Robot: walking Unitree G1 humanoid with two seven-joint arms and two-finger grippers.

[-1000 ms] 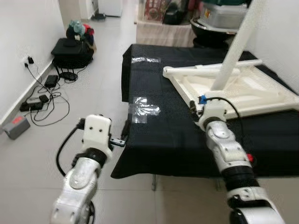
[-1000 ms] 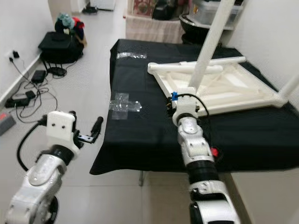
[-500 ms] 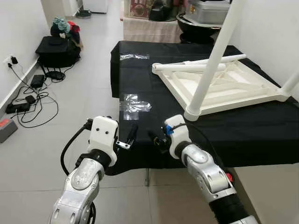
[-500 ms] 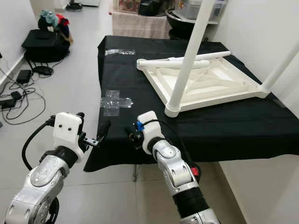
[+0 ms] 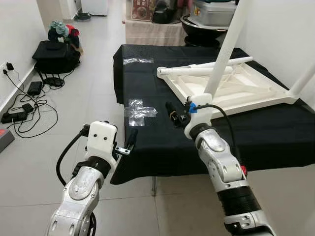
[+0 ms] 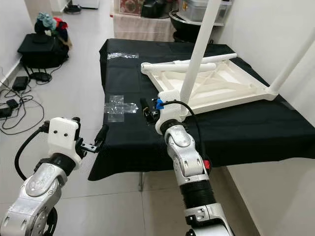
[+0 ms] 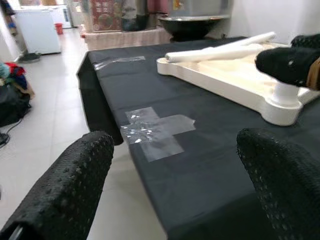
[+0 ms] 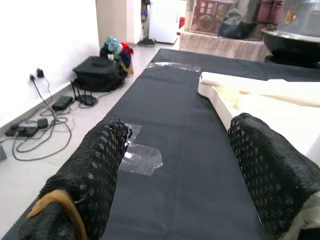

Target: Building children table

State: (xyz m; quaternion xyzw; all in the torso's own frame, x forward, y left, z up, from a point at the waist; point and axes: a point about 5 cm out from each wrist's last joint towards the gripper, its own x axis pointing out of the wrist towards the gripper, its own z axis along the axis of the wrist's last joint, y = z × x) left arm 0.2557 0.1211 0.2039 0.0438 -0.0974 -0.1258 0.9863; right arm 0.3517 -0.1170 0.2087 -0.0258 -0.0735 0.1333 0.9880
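The white children's table (image 5: pixel 246 91) lies upside down on a black-clothed table (image 5: pixel 147 142). One leg (image 5: pixel 224 49) stands upright at its near corner, and another (image 5: pixel 305 81) rises at the right. A loose white leg (image 5: pixel 206 69) lies across the frame. My right gripper (image 5: pixel 173 114) hovers over the cloth just left of the near corner, open with nothing between its fingers (image 8: pixel 95 170). My left gripper (image 5: pixel 131 139) hangs at the cloth's front left edge, also open and holding nothing, its fingers (image 7: pixel 65 185) wide apart.
A cross of clear tape (image 5: pixel 140 109) is stuck on the cloth, with another strip (image 5: pixel 138 61) at the far end. A black bag (image 5: pixel 56 49) and cables (image 5: pixel 29 103) lie on the floor to the left. A dark bowl and boxes (image 5: pixel 206 22) stand behind.
My right gripper left the upright leg's base, dropped toward the cloth's front edge, and has now risen over the cloth left of that leg. The left arm has hardly moved. The camera shifted.
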